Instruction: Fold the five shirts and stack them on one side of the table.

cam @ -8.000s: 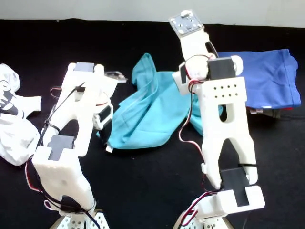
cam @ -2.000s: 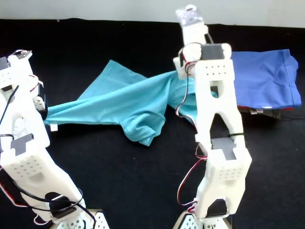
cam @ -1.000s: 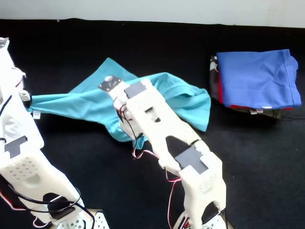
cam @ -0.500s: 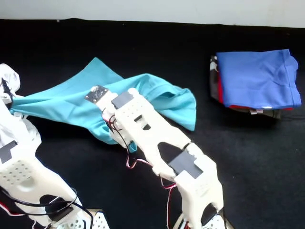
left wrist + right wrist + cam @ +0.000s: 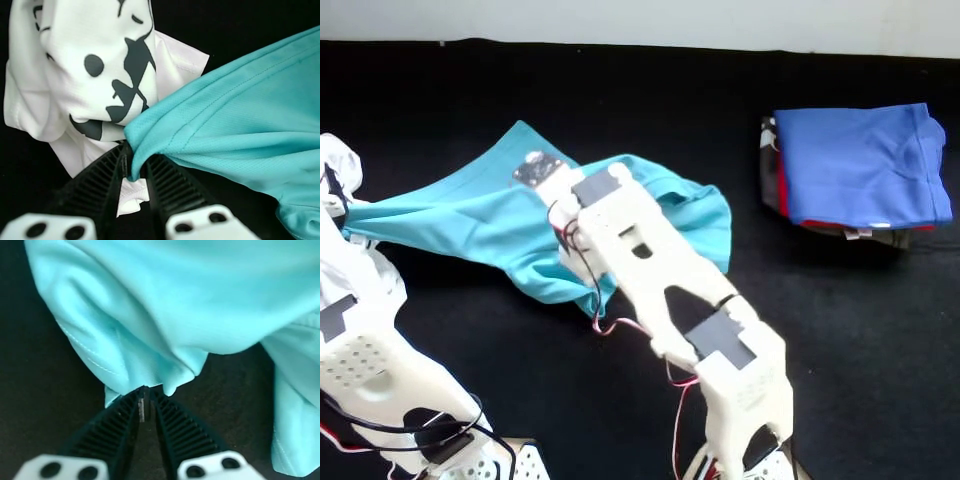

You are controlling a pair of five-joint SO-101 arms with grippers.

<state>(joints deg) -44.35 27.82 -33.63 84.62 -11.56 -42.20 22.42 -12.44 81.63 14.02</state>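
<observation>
A teal shirt (image 5: 470, 215) lies stretched and rumpled across the table's left half. My left gripper (image 5: 134, 167) is shut on one corner of it, at the far left next to a crumpled white shirt with black print (image 5: 95, 60). My right gripper (image 5: 145, 402) is shut, its tips pinching a hanging fold of the teal shirt (image 5: 165, 315). In the high view the right arm (image 5: 650, 270) lies over the shirt's middle. A folded stack with a blue shirt (image 5: 860, 160) on top sits at the right.
The black table (image 5: 880, 350) has open room at the front right and along the back. The white shirt (image 5: 340, 165) lies at the left edge by the left arm (image 5: 360, 340).
The right arm swung left over the teal shirt and came down. The left gripper pulled the shirt's corner leftward, stretching it out.
</observation>
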